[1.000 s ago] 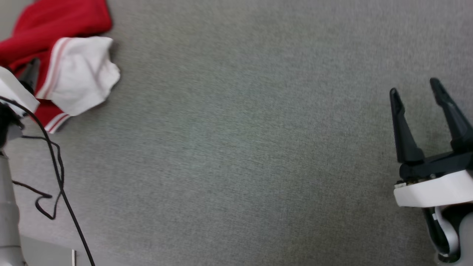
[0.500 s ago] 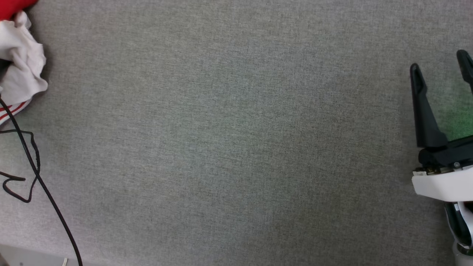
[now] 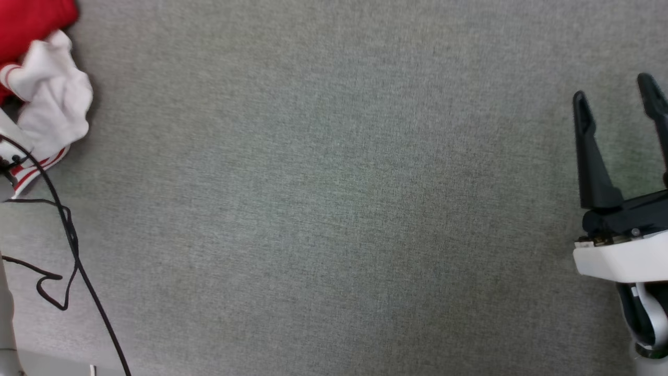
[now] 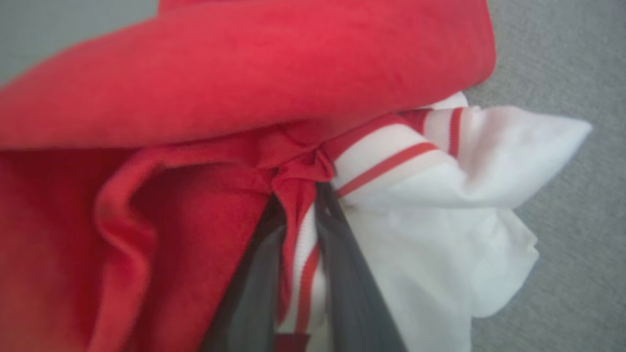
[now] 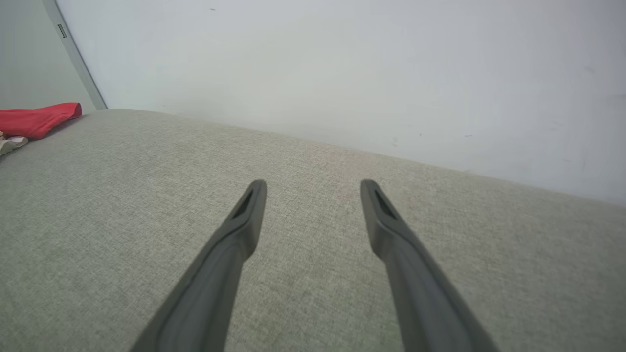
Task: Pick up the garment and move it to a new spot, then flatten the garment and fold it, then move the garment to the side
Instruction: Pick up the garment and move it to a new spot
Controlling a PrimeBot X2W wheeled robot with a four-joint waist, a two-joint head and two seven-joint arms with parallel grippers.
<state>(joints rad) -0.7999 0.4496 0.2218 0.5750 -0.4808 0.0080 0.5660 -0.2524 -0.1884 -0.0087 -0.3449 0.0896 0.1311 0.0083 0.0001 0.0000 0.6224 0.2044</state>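
The garment (image 3: 49, 104), red with a bunched white sleeve and red-and-white striped trim, lies crumpled at the far left edge of the head view. In the left wrist view the garment (image 4: 244, 83) is seen from very close. My left gripper (image 4: 299, 195) is shut there on a fold of red cloth and striped trim, pinched between its two dark fingers. My right gripper (image 3: 613, 89) hovers open at the right edge, with nothing between its fingers. In the right wrist view my right gripper (image 5: 314, 188) points across the surface, with the garment (image 5: 39, 120) small at far left.
Everything rests on a wide grey fabric surface (image 3: 334, 209). A loose black cable (image 3: 70, 245) loops down the left side. A pale wall (image 5: 342, 73) rises behind the surface's far edge, and a lighter strip (image 3: 52, 365) marks the near edge at lower left.
My left gripper has closed on a fold of the garment, and the white sleeve is more bunched. The head camera has shifted. My right gripper has stayed open.
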